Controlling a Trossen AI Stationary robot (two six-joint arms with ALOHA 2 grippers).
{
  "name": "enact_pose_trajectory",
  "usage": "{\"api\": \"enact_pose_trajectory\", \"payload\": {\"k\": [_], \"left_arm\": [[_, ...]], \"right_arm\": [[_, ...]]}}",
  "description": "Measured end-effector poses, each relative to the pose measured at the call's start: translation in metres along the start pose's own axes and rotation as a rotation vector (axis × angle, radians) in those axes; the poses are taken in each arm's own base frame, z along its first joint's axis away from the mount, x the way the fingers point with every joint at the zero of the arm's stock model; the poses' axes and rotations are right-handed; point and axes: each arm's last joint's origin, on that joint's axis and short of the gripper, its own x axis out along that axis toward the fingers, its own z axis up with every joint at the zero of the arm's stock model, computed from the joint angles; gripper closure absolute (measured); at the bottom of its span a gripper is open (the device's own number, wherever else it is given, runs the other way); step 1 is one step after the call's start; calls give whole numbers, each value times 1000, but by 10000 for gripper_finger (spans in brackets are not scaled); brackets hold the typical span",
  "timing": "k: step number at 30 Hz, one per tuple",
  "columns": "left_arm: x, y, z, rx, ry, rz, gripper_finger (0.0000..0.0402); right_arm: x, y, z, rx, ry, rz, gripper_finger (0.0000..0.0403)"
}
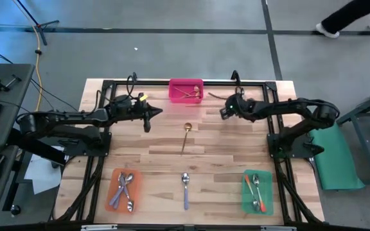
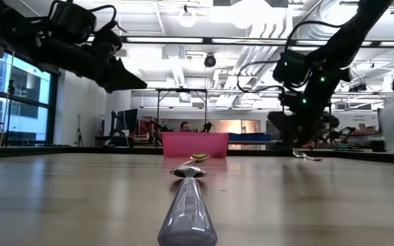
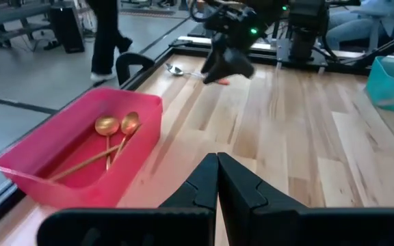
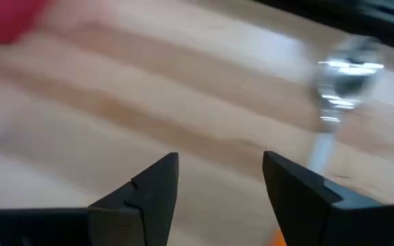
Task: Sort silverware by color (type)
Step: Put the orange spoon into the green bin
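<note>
An orange-handled spoon (image 1: pixel 214 96) lies on the table at the far right of the pink tray (image 1: pixel 186 97); its silver bowl (image 4: pixel 347 74) shows in the right wrist view. My right gripper (image 1: pixel 225 111) hangs open just above the table beside this spoon, with nothing between its fingers (image 4: pixel 219 179). Over the table left of centre my left gripper (image 1: pixel 150 119) is shut and holds nothing (image 3: pixel 217 162). Three gold spoons (image 3: pixel 111 140) lie in the pink tray. A gold spoon (image 1: pixel 185 136) lies at the table's centre and a purple-handled spoon (image 1: pixel 185 188) near the front edge.
An orange tray (image 1: pixel 115 176) with purple-handled spoons sits at the near left. At the near right, a green tray (image 1: pixel 248 192) holds orange-handled spoons. A black frame (image 1: pixel 262 82) edges the table. A person walks on the floor beyond the far edge (image 1: pixel 339 19).
</note>
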Motion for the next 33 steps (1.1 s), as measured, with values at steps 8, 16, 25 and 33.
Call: {"api": "enact_pose_trajectory", "payload": {"k": [8,16,25,33], "left_arm": [[-4,-1,-8,-33,14,-1,401],[-6,-1,-16,-28,41,-1,401],[-6,-2,-16,-18,36,-1,401],[-6,-2,-16,-18,37,-3,401]], "right_arm": [[13,-38,9,122,47,-180,203],[30,-58,15,209,72,-222,216],[46,-52,12,196,67,-240,299],[46,-51,11,201,108,-174,381]]}}
